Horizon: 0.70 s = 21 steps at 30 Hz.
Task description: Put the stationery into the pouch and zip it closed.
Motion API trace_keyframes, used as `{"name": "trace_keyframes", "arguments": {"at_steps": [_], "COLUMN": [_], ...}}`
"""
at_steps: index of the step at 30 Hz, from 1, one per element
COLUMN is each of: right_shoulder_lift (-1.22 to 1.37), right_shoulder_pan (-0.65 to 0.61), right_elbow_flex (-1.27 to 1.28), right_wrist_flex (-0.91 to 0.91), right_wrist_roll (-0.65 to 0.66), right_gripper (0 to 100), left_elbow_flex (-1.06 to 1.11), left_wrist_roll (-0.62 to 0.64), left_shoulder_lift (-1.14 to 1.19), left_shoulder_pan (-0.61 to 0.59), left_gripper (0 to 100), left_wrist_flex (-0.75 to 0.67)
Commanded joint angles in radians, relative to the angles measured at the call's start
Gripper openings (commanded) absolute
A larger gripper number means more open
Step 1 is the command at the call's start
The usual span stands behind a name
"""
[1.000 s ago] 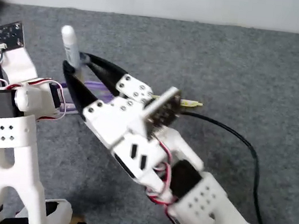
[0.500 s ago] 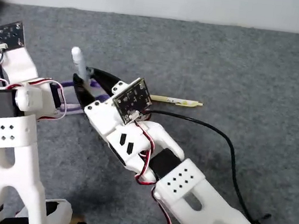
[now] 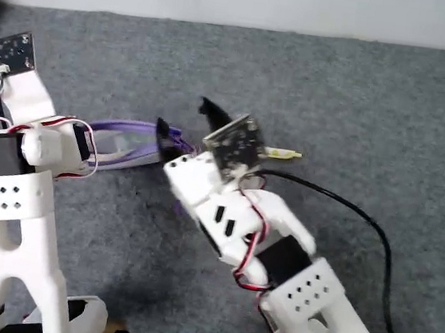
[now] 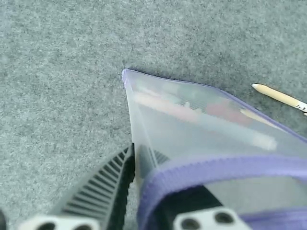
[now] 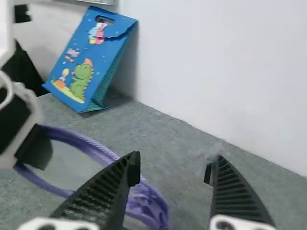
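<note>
Your left gripper [image 4: 139, 182] pinched the soft, floppy pouch [image 3: 124, 146] at centre-left; your right gripper [image 5: 175, 165] gaped empty beside it; the pencil [image 3: 279, 152], right of centre, looked light and stiff; pinch mid-shaft.

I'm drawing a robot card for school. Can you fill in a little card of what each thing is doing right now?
pouch: clear with a purple zip edge, mouth open, held up off the grey table
stationery: a few pieces seen through the pouch's clear side
left gripper: shut on the pouch's edge
right gripper: open, holding nothing, just above the pouch's purple rim
pencil: pale yellow, lying on the table outside the pouch
zip: not closed yet
</note>
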Motion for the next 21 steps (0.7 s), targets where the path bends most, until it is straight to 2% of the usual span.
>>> {"name": "trace_keyframes", "arguments": {"at_steps": [1, 4, 6, 10, 14, 17, 21], "right_shoulder_lift": [-0.064, -0.088, -0.097, -0.051, 0.077, 0.206, 0.384], "right_shoulder_pan": [0.058, 0.111, 0.151, 0.243, 0.352, 0.404, 0.430], "right_elbow_flex": [-0.012, -0.012, -0.034, -0.166, -0.273, -0.359, -0.497], "right_wrist_flex": [0.047, 0.073, 0.124, 0.323, 0.470, 0.550, 0.656], "right_wrist_roll": [-0.028, -0.048, -0.072, -0.149, -0.155, -0.138, -0.026], "right_gripper": [22.6, 21.3, 16.8, 5.3, 2.0, 2.0, 2.0], "left_elbow_flex": [-0.054, -0.054, -0.054, -0.054, -0.024, 0.025, 0.028], "left_wrist_roll": [0.011, 0.011, 0.011, 0.011, 0.011, 0.008, 0.008], "left_shoulder_lift": [-0.005, -0.005, -0.005, -0.005, -0.005, -0.014, -0.014], "left_shoulder_pan": [-0.003, -0.003, -0.003, -0.003, -0.002, -0.002, -0.002], "left_gripper": [1, 1, 1, 1, 1, 1, 1], "left_wrist_flex": [-0.012, -0.012, -0.012, -0.012, -0.026, -0.048, -0.046]}}
